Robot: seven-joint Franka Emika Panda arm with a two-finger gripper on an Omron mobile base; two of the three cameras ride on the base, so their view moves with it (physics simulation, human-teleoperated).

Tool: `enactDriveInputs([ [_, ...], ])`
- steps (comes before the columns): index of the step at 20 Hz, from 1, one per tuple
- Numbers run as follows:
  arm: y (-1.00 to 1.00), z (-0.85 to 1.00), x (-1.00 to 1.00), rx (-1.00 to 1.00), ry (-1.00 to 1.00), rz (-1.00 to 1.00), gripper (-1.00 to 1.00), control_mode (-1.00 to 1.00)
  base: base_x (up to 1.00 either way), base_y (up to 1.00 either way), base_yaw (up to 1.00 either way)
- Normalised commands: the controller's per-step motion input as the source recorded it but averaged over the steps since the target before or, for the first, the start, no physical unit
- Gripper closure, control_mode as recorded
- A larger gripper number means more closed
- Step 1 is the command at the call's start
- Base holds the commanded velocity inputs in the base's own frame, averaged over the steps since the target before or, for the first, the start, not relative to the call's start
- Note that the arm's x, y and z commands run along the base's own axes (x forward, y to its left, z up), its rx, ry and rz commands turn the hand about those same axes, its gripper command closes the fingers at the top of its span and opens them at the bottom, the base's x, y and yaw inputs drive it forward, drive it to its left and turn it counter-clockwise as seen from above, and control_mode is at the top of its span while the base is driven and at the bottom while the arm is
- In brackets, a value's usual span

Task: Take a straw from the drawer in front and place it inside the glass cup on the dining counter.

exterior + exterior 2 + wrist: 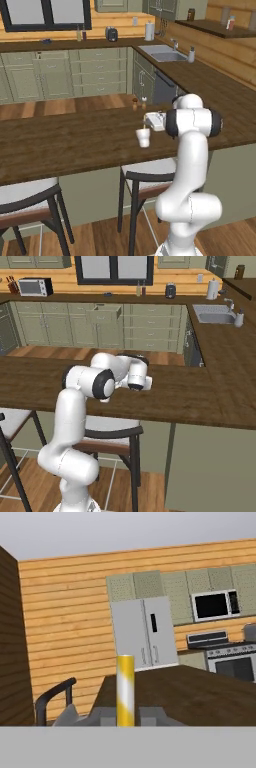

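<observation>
The glass cup [143,138] stands upright on the dining counter [75,142], near its front edge. My gripper [147,121] hovers just above and slightly right of the cup, lying level and pointing left. In the hand view the gripper [125,717] is shut on the straw [125,688], a pale-yellow stick that juts out from between the fingers over the counter [200,694]. At the far cabinets the drawer [105,312] stands pulled out. From the right base view the cup is hidden behind my arm.
Two stools [147,175] [25,197] stand under the counter's near side. Two small shakers [139,103] sit on its far edge behind the cup. A sink [162,52] lies in the right worktop. A fridge [145,634] stands ahead in the hand view.
</observation>
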Motion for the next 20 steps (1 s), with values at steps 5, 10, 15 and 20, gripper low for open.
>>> enactDriveInputs([
  [5, 0.0, -0.17, -0.42, -0.01, 0.0, -0.05, 1.0, -1.0, 0.0, 0.0, 0.0],
  [10, 0.0, -0.14, -0.27, 0.0, 0.0, -0.04, 1.0, -1.0, 0.0, 0.0, 0.0],
  [15, 0.0, -0.06, -0.05, -0.01, 0.0, -0.04, -1.0, -1.0, 0.0, 0.0, 0.0],
  [20, -0.04, 0.0, -0.01, -0.03, -0.02, -0.03, -1.0, -1.0, 0.0, 0.0, 0.0],
])
